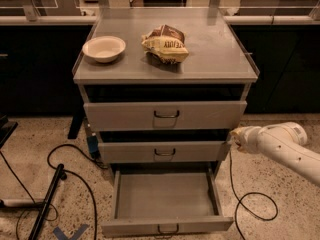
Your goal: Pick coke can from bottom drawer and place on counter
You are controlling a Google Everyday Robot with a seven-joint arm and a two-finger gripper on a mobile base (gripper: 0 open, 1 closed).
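Note:
The bottom drawer [165, 199] is pulled out at the foot of the cabinet, and its flat grey floor shows nothing in it. The coke can is in my gripper, mostly hidden by the fingers. My gripper [237, 137] is at the end of the white arm [285, 146], to the right of the cabinet. It is level with the middle drawer [162, 151], just outside the cabinet's right edge. The counter [215, 54] is the cabinet's grey top, well above the gripper.
A white bowl [104, 48] and a yellow-and-brown snack bag [165, 44] sit on the counter. The top drawer [165, 115] stands slightly out. Black cables [250, 204] and a dark pole [47, 201] lie on the floor on both sides of the cabinet.

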